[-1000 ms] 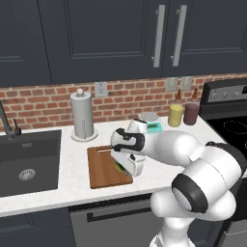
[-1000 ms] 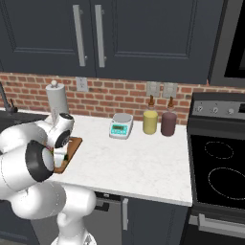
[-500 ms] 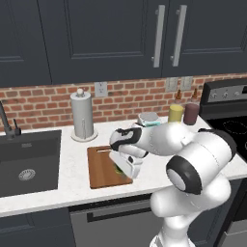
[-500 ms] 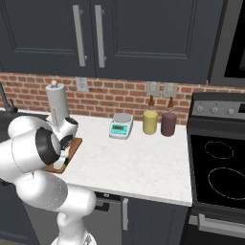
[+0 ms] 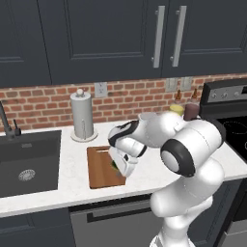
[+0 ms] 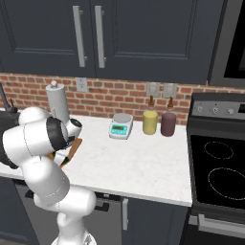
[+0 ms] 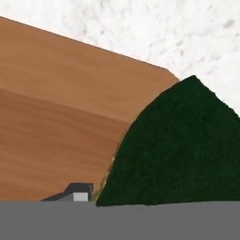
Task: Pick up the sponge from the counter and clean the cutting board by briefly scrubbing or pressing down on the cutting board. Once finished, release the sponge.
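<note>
Gripper (image 5: 117, 166) clamping the dark green sponge (image 7: 178, 150), pressing it low over the right near part of the cutting board (image 5: 100, 166), board lying on the white counter (image 5: 72, 183) right of the sink (image 5: 26, 161)

arm: folded forward, elbow high, wrist bent down | gripper (image 5: 117, 166): pointing down, low and left of the base | jaws: largely hidden, apparently closed on something

Left base view looks forward and down from behind-left; right base view from behind-right. Both share the counter (image 5: 72, 159) and cutting board (image 5: 99, 166). Hand view sits very close above the board's corner and sponge (image 7: 178, 150).
</note>
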Controlling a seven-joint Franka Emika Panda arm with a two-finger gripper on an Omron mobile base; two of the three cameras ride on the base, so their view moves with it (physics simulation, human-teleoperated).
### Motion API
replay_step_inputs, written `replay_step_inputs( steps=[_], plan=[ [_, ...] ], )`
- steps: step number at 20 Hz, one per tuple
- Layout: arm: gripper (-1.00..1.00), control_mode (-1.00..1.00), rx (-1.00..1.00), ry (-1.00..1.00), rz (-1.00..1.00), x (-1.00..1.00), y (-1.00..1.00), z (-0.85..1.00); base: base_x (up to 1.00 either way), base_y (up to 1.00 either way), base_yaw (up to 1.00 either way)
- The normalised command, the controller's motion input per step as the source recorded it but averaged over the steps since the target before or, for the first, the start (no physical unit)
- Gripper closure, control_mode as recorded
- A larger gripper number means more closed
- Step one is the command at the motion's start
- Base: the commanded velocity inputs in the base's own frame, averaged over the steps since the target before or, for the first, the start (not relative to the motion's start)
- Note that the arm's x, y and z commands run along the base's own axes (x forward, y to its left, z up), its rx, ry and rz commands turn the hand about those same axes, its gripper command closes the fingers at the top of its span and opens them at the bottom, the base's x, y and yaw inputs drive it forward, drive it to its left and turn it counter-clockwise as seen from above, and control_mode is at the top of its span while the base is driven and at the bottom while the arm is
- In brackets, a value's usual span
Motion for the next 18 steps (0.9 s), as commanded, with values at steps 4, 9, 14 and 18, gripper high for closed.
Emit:
replay_step_inputs(
  steps=[4,9,14,18],
  plan=[
    [1.00,-1.00,0.10,0.00,-0.10,0.00,0.51,-0.69,0.00,0.00,0.00],
    [1.00,-1.00,0.03,-0.07,-0.13,0.09,0.33,-0.51,0.00,0.00,0.00],
    [1.00,-1.00,0.00,-0.17,-0.15,0.05,0.34,-0.32,0.00,0.00,0.00],
    [1.00,-1.00,0.00,-0.25,-0.17,0.01,0.37,-0.37,0.00,0.00,0.00]
  ],
)
